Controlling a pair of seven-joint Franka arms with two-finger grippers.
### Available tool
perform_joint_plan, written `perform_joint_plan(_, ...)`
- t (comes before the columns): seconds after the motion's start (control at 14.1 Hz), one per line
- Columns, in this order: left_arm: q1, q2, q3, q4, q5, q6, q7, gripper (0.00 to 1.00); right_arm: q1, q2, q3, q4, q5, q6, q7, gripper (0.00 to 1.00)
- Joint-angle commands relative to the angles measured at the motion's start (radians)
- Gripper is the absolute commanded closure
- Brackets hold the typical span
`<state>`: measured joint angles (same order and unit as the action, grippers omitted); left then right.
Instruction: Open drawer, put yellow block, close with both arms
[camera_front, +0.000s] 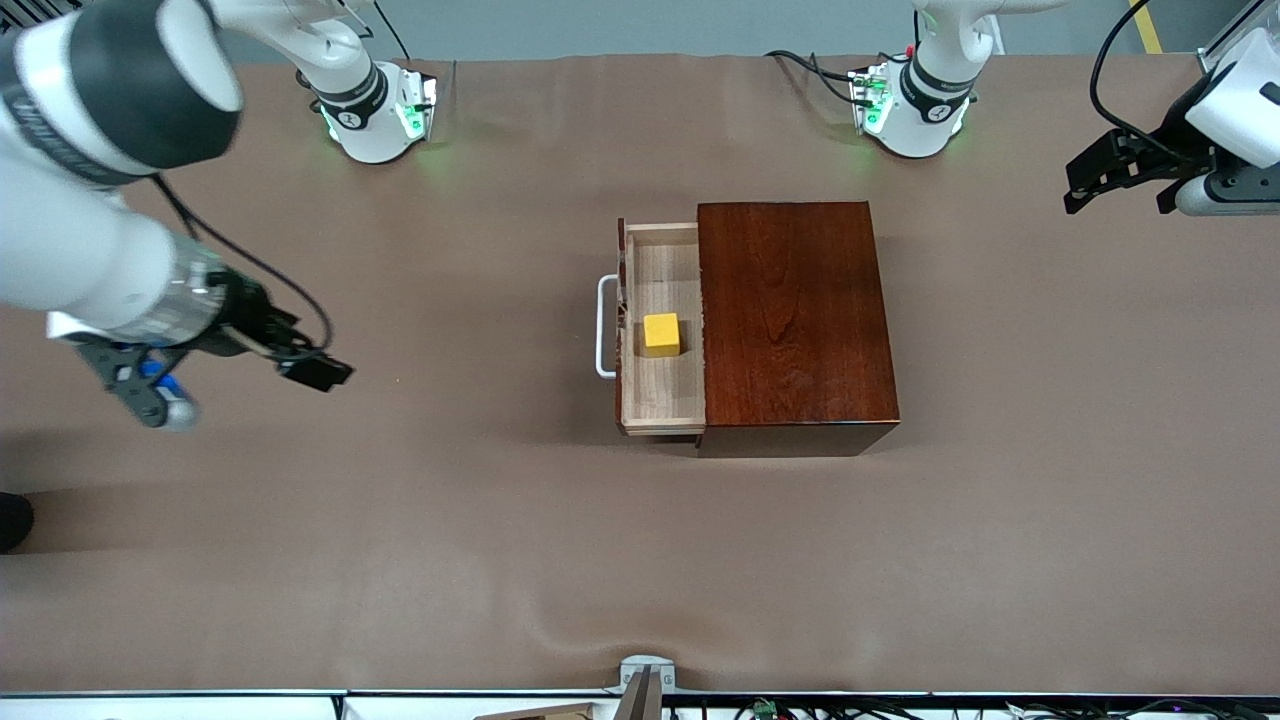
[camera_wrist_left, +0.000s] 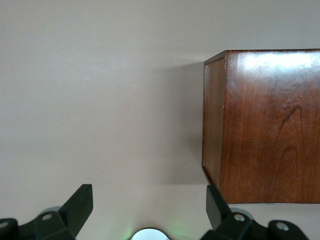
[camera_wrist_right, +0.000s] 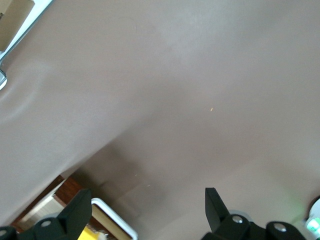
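Observation:
The dark mahogany box (camera_front: 790, 310) stands mid-table. Its drawer (camera_front: 660, 270) is pulled out toward the right arm's end, with its white handle (camera_front: 604, 327) outermost. The yellow block (camera_front: 661, 334) lies in the drawer. My right gripper (camera_front: 300, 352) is open and empty above the table, well clear of the handle. Its wrist view shows the gripper (camera_wrist_right: 147, 210), the handle (camera_wrist_right: 112, 217) and a bit of the block (camera_wrist_right: 92, 234). My left gripper (camera_front: 1115, 192) is open and empty at the left arm's end, away from the box. Its wrist view shows the gripper (camera_wrist_left: 148, 207) and the box (camera_wrist_left: 265, 125).
A brown cloth covers the table (camera_front: 400, 550). A metal clamp (camera_front: 645, 680) sits at the table edge nearest the front camera. The two arm bases (camera_front: 380, 110) (camera_front: 915, 105) stand along the edge farthest from that camera.

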<state>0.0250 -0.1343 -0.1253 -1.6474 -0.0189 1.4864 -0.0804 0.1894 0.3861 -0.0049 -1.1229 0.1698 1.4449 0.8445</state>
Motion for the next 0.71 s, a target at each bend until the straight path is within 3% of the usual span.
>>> perform_joint_plan(0.0,0.006,-0.002,-0.004,0.017,-0.019,-0.012,0.022,0.00,-0.066,-0.027,0.017,-0.005,-0.015,-0.044,-0.187,0.00)
perform_joint_plan(0.35,0.006,-0.007,-0.004,0.018,-0.019,-0.014,0.024,0.00,-0.180,-0.050,0.013,-0.005,-0.050,-0.089,-0.503,0.00)
perform_joint_plan(0.64,0.006,-0.007,-0.004,0.017,-0.019,-0.014,0.024,0.00,-0.240,-0.099,0.014,-0.006,-0.131,-0.092,-0.734,0.00)
